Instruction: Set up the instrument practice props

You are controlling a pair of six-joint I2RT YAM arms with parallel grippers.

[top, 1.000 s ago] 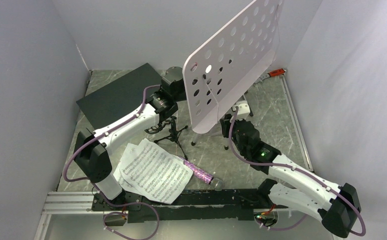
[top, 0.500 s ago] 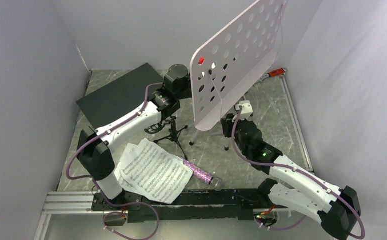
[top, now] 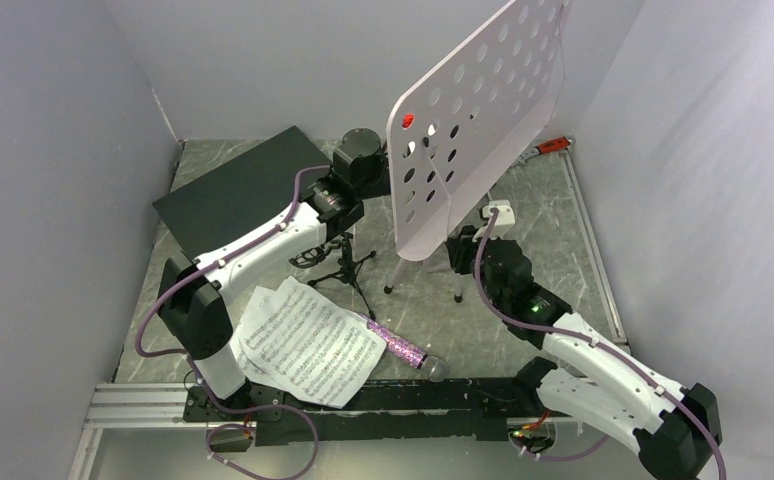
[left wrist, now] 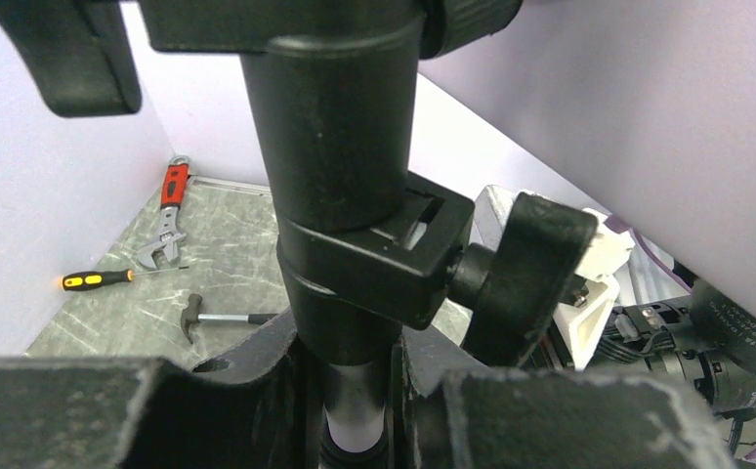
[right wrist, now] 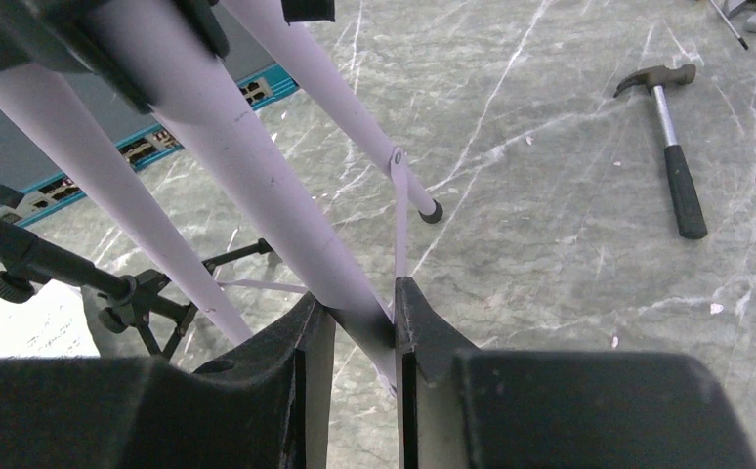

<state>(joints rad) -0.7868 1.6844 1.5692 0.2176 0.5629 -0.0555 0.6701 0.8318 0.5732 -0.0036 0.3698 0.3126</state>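
The music stand [top: 473, 120] is up on its tripod around the middle of the worktop [top: 523, 225], a little toward the right edge, with its pale-lilac perforated desk tilted and raised high over the far edge. I can see two rubber-tipped legs reaching the marble surface. My left gripper [left wrist: 350, 391] is clamped around the stand's centre post, just under the black collar with its locking knob. The right gripper [right wrist: 355, 322] is closed on one of the slanted tripod legs, low down (the leg fills the gap between the fingers).

Just left of the stand sits the small black mic stand [top: 341, 262], upright on its own tripod. Nearer the near edge, the sheet-music pages [top: 308, 340] lie overlapped and flat, and the purple glitter microphone [top: 398, 347] lies touching their right side.

The dark flat box [top: 238, 190] occupies the far-left corner. A hammer [right wrist: 672, 147], a red wrench [left wrist: 167, 215] and an orange-handled screwdriver [left wrist: 101, 280] lie toward the far-right corner.
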